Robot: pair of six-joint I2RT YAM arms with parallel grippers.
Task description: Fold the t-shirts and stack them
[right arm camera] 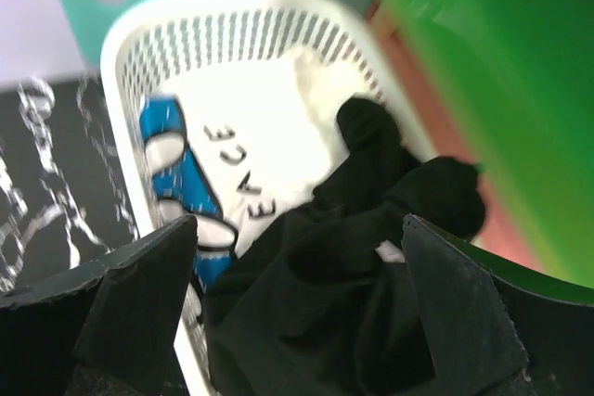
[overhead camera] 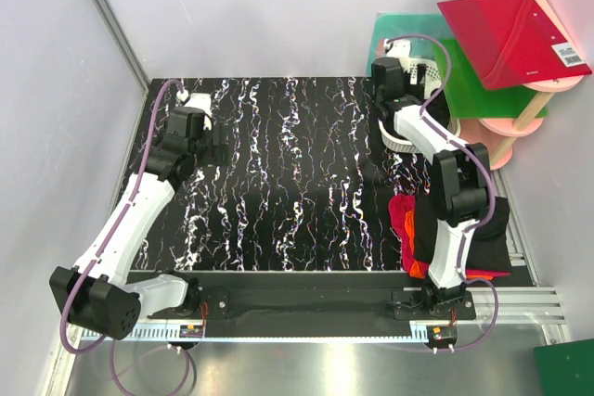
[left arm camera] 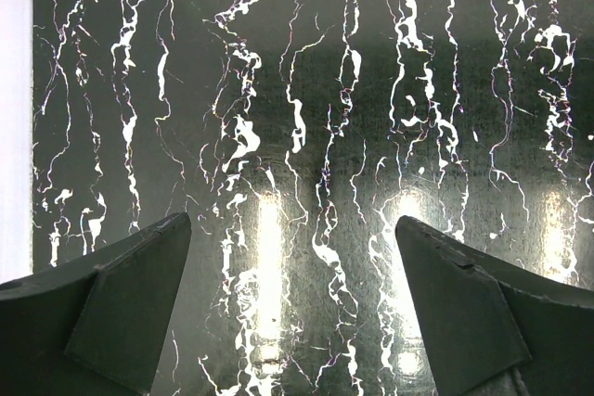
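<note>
Left pincer [left arm camera: 292, 222] and right pincer [right arm camera: 299, 222] both gape wide.

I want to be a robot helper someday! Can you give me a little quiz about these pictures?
1. True or false: the left end effector is open and holds nothing.
2. The right end effector is aimed at: A) the white basket, B) a blue bucket, C) a shoe.
3. Fill in: the pile of t-shirts shows black, orange and ____.
Key: 1 true; 2 A; 3 red.
</note>
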